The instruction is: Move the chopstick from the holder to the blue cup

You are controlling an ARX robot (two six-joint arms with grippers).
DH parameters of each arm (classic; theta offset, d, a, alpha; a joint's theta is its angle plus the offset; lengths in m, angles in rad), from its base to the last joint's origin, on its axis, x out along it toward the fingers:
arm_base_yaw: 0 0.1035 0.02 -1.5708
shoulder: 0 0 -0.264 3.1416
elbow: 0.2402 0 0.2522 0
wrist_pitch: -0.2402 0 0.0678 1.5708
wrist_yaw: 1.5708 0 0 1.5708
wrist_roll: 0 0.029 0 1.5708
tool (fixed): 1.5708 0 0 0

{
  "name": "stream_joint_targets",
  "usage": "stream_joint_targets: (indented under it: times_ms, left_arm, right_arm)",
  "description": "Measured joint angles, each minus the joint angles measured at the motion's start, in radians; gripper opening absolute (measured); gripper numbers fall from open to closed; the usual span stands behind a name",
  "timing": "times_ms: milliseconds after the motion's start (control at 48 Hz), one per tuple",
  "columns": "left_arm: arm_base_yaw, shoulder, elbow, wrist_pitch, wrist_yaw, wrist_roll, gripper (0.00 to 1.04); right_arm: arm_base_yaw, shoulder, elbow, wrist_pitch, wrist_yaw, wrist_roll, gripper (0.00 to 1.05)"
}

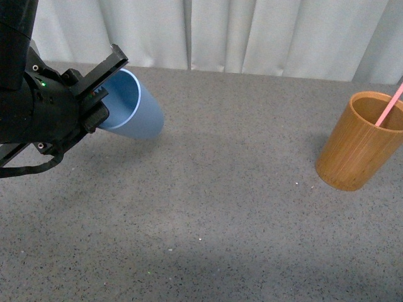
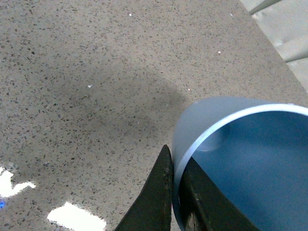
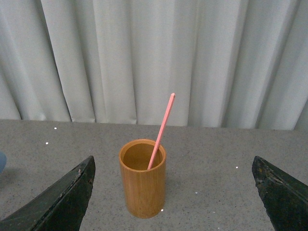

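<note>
Left claw (image 2: 179, 188) is pinching the rim of the tilted blue cup (image 1: 142, 108). Right claw (image 3: 173, 161) is gaping wide, with the holder (image 3: 143, 190) ahead of it. The pickup is pending, probably calling for a reach forward onto the chopstick (image 3: 162, 126) leaning inside.

Lab setup: speckled grey tabletop (image 1: 220, 207), white curtain backdrop (image 1: 252, 31).

The holder (image 3: 143, 185) stood upright on the grey speckled worktop (image 3: 216, 173), set in from the far edge, where a white pleated curtain (image 3: 96, 57) hung. The chopstick (image 3: 161, 131) stood inside the holder with its lower end hidden below the rim. It was tilted, crossed the far part of the rim and rose well above it. The right tool (image 3: 172, 161) was spread wide. Its two dark fingers (image 3: 62, 202) lay either side of the holder, well apart from it and gripping nothing.
</note>
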Motion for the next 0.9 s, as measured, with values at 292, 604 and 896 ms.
stream_joint_targets:
  times_ms: [292, 604, 896]
  left_arm:
    - [-0.058, 0.05, 0.044, 0.014, 0.06, -0.01, 0.04]
    - [-0.16, 0.159, 0.179, -0.024, 0.073, -0.01, 0.04]
    - [-0.192, 0.205, 0.212, -0.037, 0.071, -0.006, 0.04]
  right_arm:
    - [0.0, 0.0, 0.0, 0.0, 0.0, 0.0, 0.95]
    - [0.0, 0.0, 0.0, 0.0, 0.0, 0.0, 0.95]
    - [0.0, 0.0, 0.0, 0.0, 0.0, 0.0, 0.95]
